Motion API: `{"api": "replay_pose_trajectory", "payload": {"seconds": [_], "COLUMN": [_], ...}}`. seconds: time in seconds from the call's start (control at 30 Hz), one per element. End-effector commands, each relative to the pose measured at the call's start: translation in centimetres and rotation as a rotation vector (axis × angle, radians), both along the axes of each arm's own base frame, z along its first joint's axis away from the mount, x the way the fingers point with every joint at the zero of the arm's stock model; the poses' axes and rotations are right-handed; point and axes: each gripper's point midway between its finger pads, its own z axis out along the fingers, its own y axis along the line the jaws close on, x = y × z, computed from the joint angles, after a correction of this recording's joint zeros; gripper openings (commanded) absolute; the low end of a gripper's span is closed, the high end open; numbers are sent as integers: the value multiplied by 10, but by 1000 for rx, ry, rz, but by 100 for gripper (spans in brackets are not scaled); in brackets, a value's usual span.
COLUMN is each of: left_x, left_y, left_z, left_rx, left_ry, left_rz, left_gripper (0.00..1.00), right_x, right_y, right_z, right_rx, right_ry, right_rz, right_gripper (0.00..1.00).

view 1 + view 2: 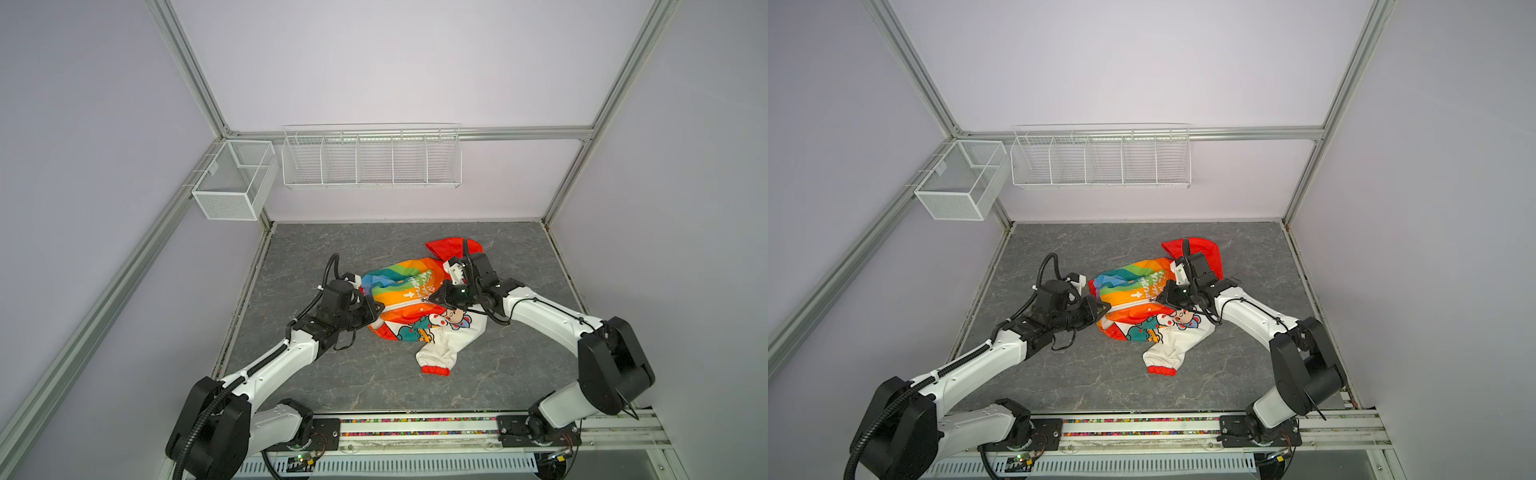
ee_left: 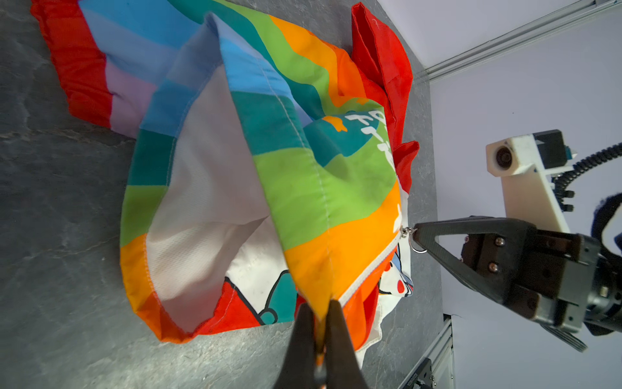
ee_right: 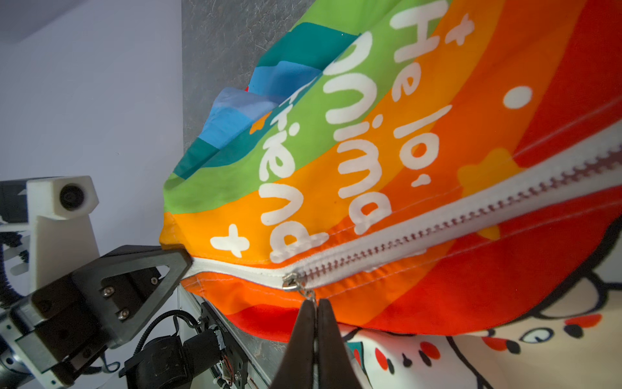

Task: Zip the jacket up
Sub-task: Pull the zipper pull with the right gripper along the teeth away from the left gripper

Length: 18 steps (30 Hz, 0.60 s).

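The small rainbow-striped child's jacket (image 1: 399,291) with white lettering lies crumpled near the middle of the grey stone-patterned tabletop (image 1: 332,374), slightly toward the tabletop's back right. Its red hood (image 1: 446,246) is on the side toward the tabletop's back edge. A white sleeve ending in a red cuff (image 1: 435,370) trails toward the front edge, and the cartoon-printed white outer face is exposed. The left gripper (image 2: 319,310) has its jaws pressed together on the orange hem corner at the lower end of the white zipper (image 3: 437,229), holding that corner raised off the tabletop. The right gripper (image 3: 316,303) has its jaws closed on the small metal pull hanging from the silver slider (image 3: 291,279). The slider sits a short way along the zipper from the left gripper's hold. Whether the teeth beyond the slider are meshed cannot be told. Both grippers show in both top views, tips facing each other across the jacket.
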Motion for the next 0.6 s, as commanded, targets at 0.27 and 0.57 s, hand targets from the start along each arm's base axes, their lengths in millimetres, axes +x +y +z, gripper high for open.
{"api": "replay_pose_trajectory", "payload": {"seconds": [0.27,0.57], "left_x": [6,6], "left_y": [10,12], "left_z": [8,11], "left_rx": [59,76], "left_ry": [-35,-40], "left_rz": [33,34], "left_gripper": [0,0], "right_x": [9,12], "right_y": [-17,-17], "right_z": [-5,-2], "right_rx": [-67,-77], "right_ry": [-10,-13], "right_rz": [-36,-33], "right_gripper": [7,7]}}
